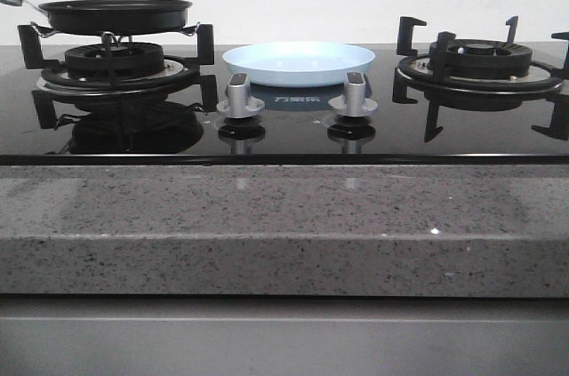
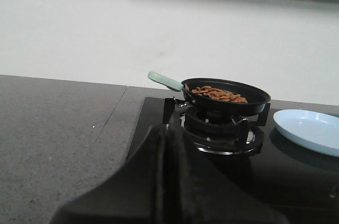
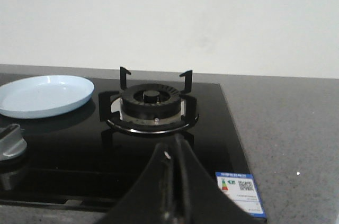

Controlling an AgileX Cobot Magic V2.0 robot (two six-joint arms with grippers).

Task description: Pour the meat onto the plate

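The meat (image 2: 218, 93) is a heap of small orange-brown pieces inside a black frying pan (image 2: 226, 97) on the left burner; in the front view only the pan's side (image 1: 116, 13) shows. The pan's pale green handle (image 2: 165, 81) points left. The pale blue plate (image 1: 299, 62) lies empty on the hob between the burners, and also shows in both wrist views (image 2: 312, 131) (image 3: 44, 95). My left gripper (image 2: 168, 134) is shut and empty, short of the pan. My right gripper (image 3: 175, 147) is shut and empty, before the right burner. Neither gripper shows in the front view.
The right burner (image 1: 480, 65) with black pan supports stands bare. Two silver knobs (image 1: 240, 96) (image 1: 354, 94) sit in front of the plate. A grey stone counter (image 1: 284, 216) surrounds the black glass hob. A blue label (image 3: 239, 192) sticks at the hob's right front corner.
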